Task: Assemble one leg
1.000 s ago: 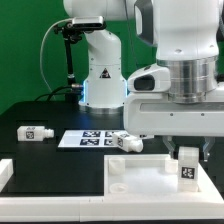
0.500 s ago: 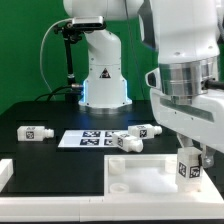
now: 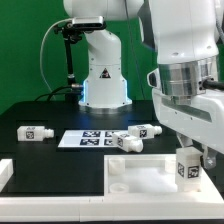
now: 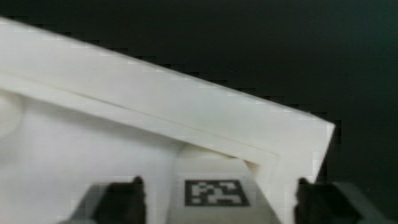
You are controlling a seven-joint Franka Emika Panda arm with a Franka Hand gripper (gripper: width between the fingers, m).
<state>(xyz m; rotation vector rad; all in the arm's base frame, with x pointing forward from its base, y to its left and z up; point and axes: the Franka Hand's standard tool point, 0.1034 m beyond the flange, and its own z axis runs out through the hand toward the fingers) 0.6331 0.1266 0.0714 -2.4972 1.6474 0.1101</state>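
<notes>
A stubby white leg [image 3: 187,166] with a black-and-white tag stands upright at the near corner of the large white rimmed panel [image 3: 140,182], at the exterior view's right. My gripper [image 3: 188,158] comes down on it from above and is shut on it. In the wrist view the leg's tagged face [image 4: 217,190] sits between the two dark fingers [image 4: 121,203], over the panel's raised corner rim [image 4: 267,135]. The leg's lower end is hidden behind the rim.
Three more legs lie on the dark table: one at the exterior view's left [image 3: 33,132] and two [image 3: 125,142] [image 3: 146,131] behind the panel beside the marker board [image 3: 88,139]. The robot's base [image 3: 102,80] stands at the back.
Since 1.0 s ago the wrist has turned and the arm's body has shifted toward the exterior view's right, uncovering a leg behind the panel. Since 0.5 s ago the gripper has shifted slightly to the right.
</notes>
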